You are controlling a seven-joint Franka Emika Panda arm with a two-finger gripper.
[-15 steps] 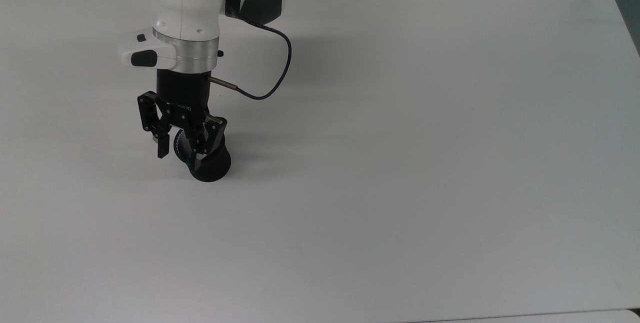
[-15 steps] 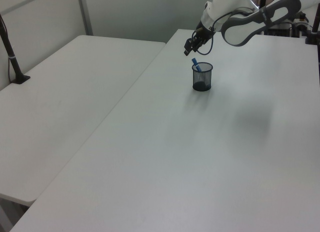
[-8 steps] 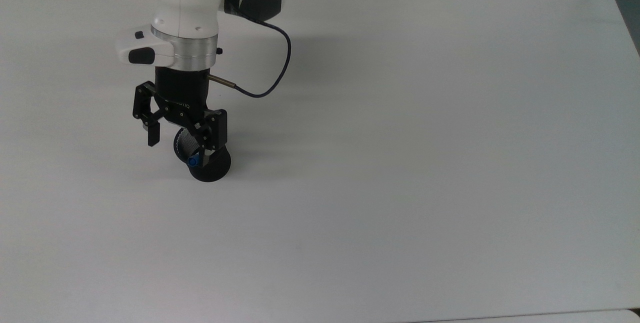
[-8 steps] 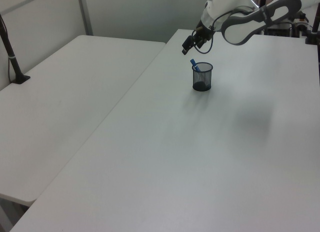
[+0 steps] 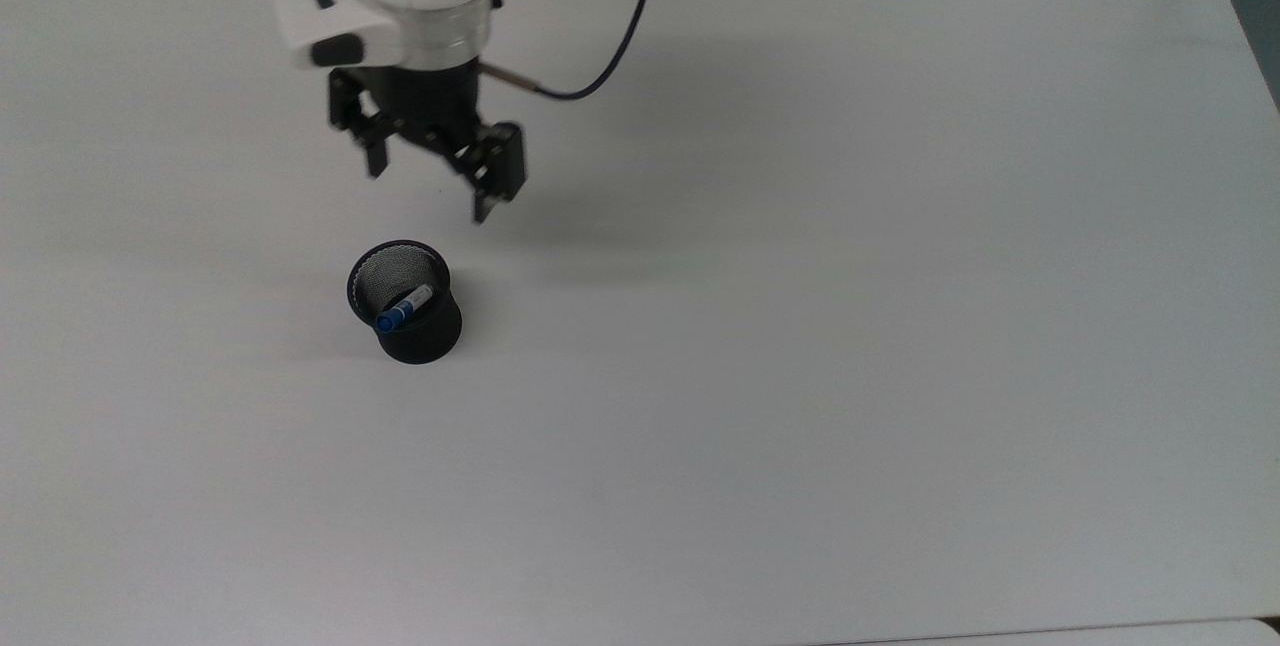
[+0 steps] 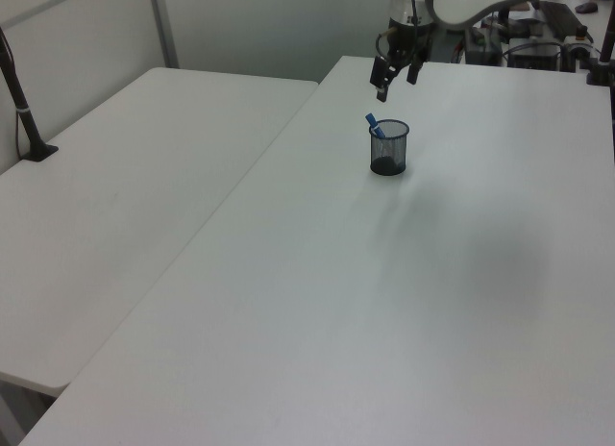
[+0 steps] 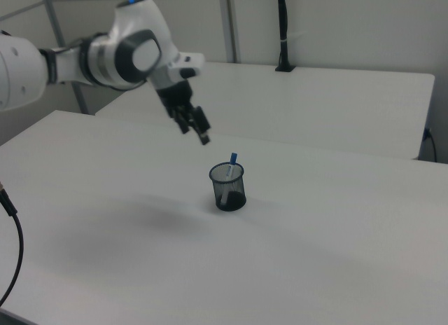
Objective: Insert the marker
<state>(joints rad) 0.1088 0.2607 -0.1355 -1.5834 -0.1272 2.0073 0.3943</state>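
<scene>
The marker (image 5: 405, 308) stands inside the black mesh cup (image 5: 412, 326), leaning against the cup's rim with its blue cap poking out above it, so the insertion looks done as far as the pictures show. The gripper (image 5: 432, 176) hangs above the table (image 5: 850, 276), well apart from the cup, with its fingers spread and nothing between them. What seems left, at most, is for the arm to clear away. Around the cup the table is bare white; a second table (image 6: 125, 206) sits beside it, and a dark post (image 7: 282, 31) rises at the far edge beyond the cup. Nothing stands between the gripper and the cup.
</scene>
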